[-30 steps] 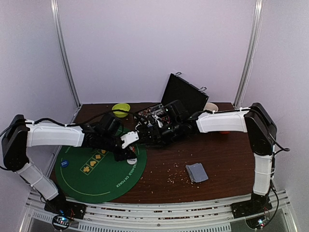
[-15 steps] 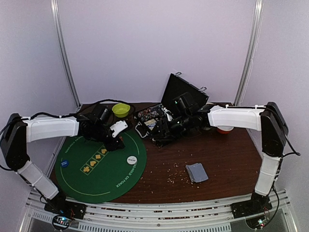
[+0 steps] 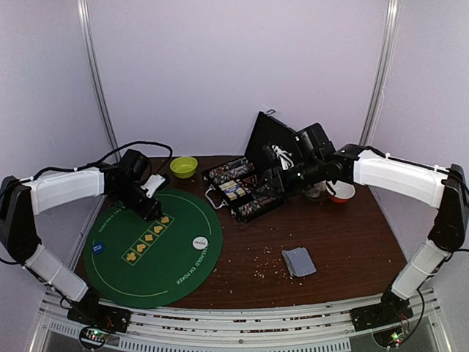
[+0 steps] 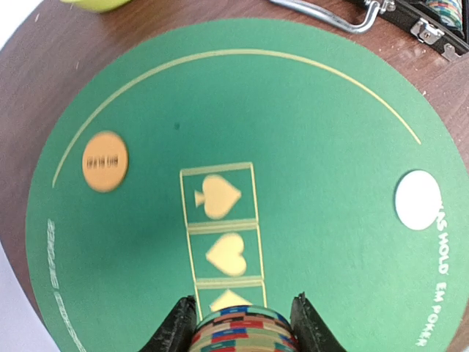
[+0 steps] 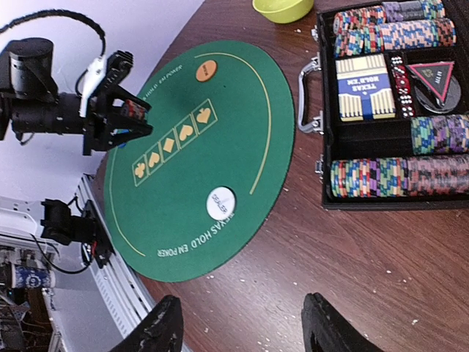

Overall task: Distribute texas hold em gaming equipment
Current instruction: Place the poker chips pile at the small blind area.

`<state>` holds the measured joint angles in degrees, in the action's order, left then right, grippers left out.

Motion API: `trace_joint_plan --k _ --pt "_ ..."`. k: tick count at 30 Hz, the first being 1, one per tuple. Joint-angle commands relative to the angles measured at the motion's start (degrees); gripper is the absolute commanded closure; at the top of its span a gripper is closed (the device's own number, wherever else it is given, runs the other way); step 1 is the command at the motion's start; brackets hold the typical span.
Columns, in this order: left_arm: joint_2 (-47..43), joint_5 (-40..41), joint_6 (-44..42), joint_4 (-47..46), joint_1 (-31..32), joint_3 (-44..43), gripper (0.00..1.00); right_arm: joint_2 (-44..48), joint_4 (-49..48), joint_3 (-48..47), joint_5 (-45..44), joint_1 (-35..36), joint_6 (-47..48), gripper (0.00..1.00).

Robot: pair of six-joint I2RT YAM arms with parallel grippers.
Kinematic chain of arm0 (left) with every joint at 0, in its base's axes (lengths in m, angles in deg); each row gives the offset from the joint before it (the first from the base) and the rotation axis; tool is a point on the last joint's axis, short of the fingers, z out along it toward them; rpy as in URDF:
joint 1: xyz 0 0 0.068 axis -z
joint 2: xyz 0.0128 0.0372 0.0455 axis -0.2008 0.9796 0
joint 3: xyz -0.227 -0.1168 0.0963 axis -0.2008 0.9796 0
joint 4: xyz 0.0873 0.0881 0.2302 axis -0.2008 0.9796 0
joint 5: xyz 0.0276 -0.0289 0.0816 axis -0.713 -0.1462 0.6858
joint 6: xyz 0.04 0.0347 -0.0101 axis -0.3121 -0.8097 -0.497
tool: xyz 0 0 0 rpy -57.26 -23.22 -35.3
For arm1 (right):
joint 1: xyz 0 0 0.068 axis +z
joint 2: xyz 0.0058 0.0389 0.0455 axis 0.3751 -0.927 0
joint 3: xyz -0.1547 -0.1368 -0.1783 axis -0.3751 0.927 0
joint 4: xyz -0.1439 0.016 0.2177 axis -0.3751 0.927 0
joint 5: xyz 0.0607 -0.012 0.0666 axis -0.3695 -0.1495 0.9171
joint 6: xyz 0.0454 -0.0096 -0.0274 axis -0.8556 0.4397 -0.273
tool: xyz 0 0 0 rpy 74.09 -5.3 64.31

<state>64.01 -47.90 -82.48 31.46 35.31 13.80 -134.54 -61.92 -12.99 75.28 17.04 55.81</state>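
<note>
Chip stack is pinched in my left claw. The jaws are part closed on it, one finger each side, and only the stack's top edge shows at the bottom of the left wrist view. It hangs over the far-left part of the green mat, at the end of the row of suit boxes. I cannot tell its height above the felt.

Main worry is that these are loose discs held by squeeze alone. If the grip eases or the wrist tips, I think the middle ones slide out. If I let go too high they scatter and roll off the mat, or into the orange marker or the dealer disc.

My right claw is spread wide with nothing in it, over bare wood beside the open case. Reaching in for the chip rows, it could catch the handle or shove the case.

The folded grey cloth sits well apart, near the front right. With the two arms so far apart I see little chance of them colliding.
</note>
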Motion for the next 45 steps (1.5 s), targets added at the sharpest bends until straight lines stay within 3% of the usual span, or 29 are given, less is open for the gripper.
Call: trace_joint_plan --k 1,7,25,34,45 --pt "-3.27 2.3 8.31 6.47 -0.6 -2.39 1.0 4.14 1.35 4.88 -6.96 -0.36 5.45 0.42" --pt "-4.03 2.95 12.93 10.86 -5.91 -4.53 1.0 6.15 -0.61 10.52 -12.02 -0.79 10.02 0.39" --pt "-6.31 0.92 17.19 2.27 -29.73 1.07 1.0 5.27 -1.66 14.57 -15.14 -3.11 17.8 0.38" --pt "-6.17 1.92 17.73 0.72 -34.94 4.36 1.0 4.98 -2.71 15.03 -13.78 -4.8 18.0 0.38" --pt "-4.28 0.93 20.29 -2.72 -36.24 7.88 1.0 4.86 -2.64 14.94 -12.52 -5.89 18.02 0.37"
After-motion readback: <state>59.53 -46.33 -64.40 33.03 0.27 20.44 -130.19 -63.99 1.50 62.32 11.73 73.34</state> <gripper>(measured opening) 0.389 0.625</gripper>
